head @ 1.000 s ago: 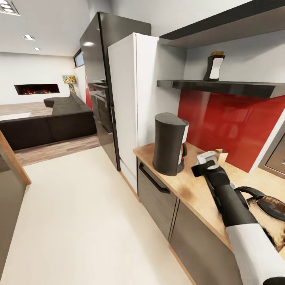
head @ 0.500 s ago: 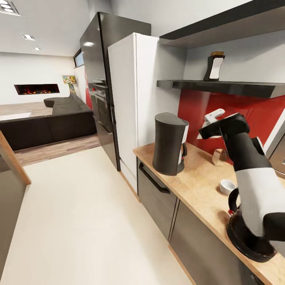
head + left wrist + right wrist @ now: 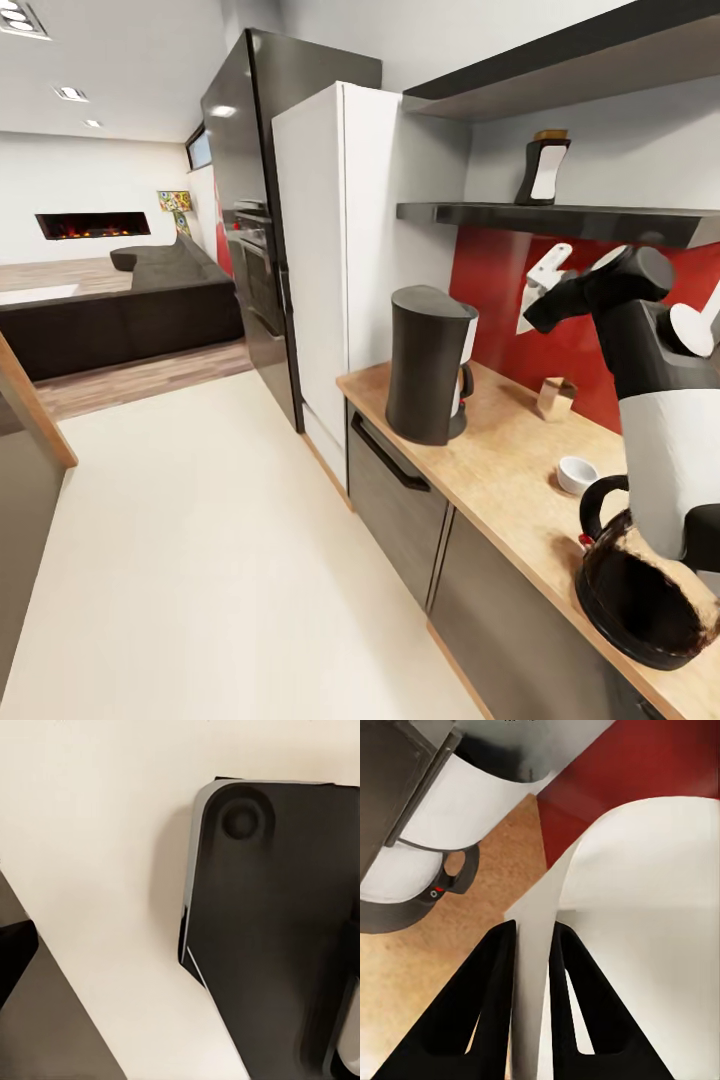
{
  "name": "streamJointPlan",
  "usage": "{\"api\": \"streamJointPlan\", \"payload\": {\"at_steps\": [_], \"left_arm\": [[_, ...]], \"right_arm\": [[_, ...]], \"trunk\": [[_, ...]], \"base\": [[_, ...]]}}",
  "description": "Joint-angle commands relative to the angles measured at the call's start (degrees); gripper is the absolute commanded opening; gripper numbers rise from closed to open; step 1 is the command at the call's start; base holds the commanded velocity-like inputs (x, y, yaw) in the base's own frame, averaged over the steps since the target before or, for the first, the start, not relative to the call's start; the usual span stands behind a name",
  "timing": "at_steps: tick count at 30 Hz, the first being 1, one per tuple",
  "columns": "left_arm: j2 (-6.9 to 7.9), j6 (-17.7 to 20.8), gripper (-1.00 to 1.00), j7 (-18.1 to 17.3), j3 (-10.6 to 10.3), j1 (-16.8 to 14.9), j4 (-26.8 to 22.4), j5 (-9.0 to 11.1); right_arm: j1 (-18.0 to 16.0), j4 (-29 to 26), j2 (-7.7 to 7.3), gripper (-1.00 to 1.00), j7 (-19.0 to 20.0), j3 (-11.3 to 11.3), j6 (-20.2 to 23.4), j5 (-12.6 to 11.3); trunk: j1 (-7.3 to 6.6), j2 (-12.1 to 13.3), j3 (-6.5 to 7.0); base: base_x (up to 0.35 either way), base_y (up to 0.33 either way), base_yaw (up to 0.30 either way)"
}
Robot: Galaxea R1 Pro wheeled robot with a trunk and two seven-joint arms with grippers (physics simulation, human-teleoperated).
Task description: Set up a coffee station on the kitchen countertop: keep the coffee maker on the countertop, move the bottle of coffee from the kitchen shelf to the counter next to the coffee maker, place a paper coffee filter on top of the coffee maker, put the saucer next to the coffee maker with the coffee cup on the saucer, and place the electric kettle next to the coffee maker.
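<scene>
Up goes the right gripper (image 3: 540,285), clamped on one paper coffee filter (image 3: 622,907). One coffee maker (image 3: 428,364), one electric kettle (image 3: 640,590) on the countertop (image 3: 500,470). Left gripper's state: can't tell.

The right arm (image 3: 655,400) is raised and bent, its black wrist (image 3: 610,285) lifted high, and the right gripper (image 3: 531,945) has its two dark fingers (image 3: 487,997) pinched on a thin white paper filter (image 3: 645,907).

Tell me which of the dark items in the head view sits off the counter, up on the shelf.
The bottle of coffee: dark with a white label, standing on the shelf. The coffee maker and electric kettle both sit on the countertop.
</scene>
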Motion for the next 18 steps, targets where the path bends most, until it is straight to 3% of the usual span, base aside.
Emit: {"api": "streamJointPlan", "payload": {"at_steps": [1,12,18], "left_arm": [[0.01,-0.1,1.00,0.0,0.3,0.0,-0.1,-0.2],[0.29,0.6,1.00,-0.1,0.1,0.1,1.0,-0.3],[0.28,0.6,1.00,-0.1,0.1,0.1,1.2,-0.3]], "right_arm": [[-0.1,-0.1,-0.05,-1.00,0.5,0.2,0.4,0.4],[-0.2,-1.0,3.20,-1.00,0.4,-0.1,0.5,0.3],[-0.2,-1.4,3.55,-1.00,0.4,-0.3,0.5,0.4]], "trunk": [[0.06,-0.1,-0.11],[0.06,-0.1,-0.11],[0.06,-0.1,-0.11]], "base": [[0.282,0.000,0.000],[0.226,0.000,0.000],[0.141,0.000,0.000]]}}
